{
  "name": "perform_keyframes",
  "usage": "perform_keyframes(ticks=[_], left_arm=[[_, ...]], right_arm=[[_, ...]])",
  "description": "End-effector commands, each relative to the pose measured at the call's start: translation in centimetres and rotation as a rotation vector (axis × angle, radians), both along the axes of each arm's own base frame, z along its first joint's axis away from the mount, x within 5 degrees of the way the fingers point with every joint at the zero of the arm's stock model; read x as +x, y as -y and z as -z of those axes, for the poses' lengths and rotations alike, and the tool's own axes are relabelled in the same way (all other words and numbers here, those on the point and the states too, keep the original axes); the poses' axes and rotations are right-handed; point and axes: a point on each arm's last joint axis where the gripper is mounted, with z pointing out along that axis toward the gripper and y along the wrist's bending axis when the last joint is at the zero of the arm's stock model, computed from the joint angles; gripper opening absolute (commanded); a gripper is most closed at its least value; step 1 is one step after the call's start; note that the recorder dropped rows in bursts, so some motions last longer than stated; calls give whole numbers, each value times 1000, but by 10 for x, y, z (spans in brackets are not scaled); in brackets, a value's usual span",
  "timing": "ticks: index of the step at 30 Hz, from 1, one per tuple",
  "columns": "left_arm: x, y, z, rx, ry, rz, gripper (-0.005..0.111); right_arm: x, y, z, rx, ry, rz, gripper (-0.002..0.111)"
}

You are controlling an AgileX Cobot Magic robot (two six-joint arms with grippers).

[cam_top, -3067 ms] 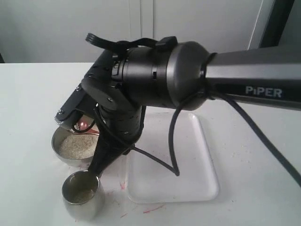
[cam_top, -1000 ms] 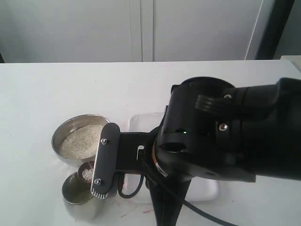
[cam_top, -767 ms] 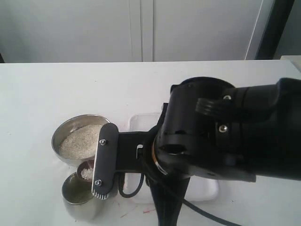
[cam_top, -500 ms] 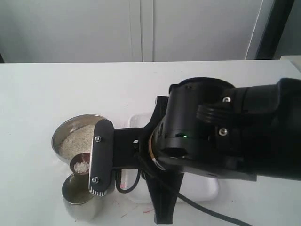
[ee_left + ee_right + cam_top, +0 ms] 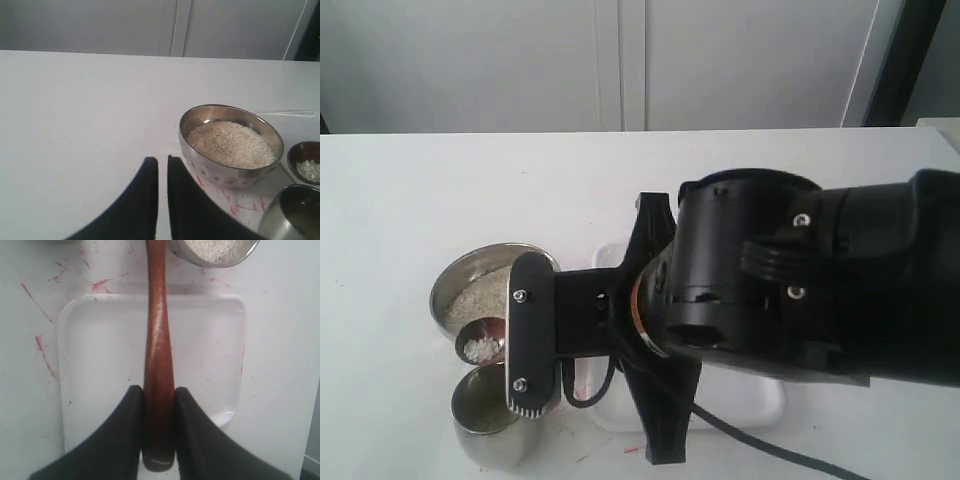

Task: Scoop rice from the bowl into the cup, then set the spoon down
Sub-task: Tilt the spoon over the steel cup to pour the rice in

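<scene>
The steel bowl (image 5: 448,290) (image 5: 227,175) holds a bed of rice (image 5: 480,292) (image 5: 229,143). Just in front of it stands the steel cup (image 5: 485,430) (image 5: 295,215). My right gripper (image 5: 525,345) (image 5: 159,395) is shut on the handle end of the wooden spoon (image 5: 156,340). The spoon's scoop (image 5: 480,342) (image 5: 306,159) hangs between bowl and cup, level, with a small heap of rice in it. My left gripper (image 5: 162,162) hovers over bare table beside the bowl, its fingers nearly together with nothing between them.
A clear plastic tray (image 5: 755,400) (image 5: 100,365) lies on the white table to the right of the bowl and cup, under my right gripper. Red marks stain the table (image 5: 45,360) near the tray. The right arm hides much of the exterior view.
The right gripper has shifted left and rolled, carrying the rice-laden scoop from over the cup's rim to a spot nearer the bowl's edge. Its grip on the spoon is unchanged.
</scene>
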Motion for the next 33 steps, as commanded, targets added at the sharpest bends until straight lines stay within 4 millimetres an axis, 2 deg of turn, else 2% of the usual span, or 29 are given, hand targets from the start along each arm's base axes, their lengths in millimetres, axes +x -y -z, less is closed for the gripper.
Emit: perform_keyframes(ticks=[1,4,10,22,33], left_arm=[[-1,0,-2,-12,11,3,14],[-1,0,-2,-12,11,3,14],[-1,0,-2,-12,11,3,14],[-1,0,-2,-12,11,3,14],[-1,0,-2,-12,11,3,14]], right_arm=[[-6,5,14,-33,1,-72,0],[-9,9,20,-10,24,-86,0],[-15,14,10,113,87,-87,0],[-18,20,20,71,101,-127,0],[-16,21,22,68,149,-137,0]])
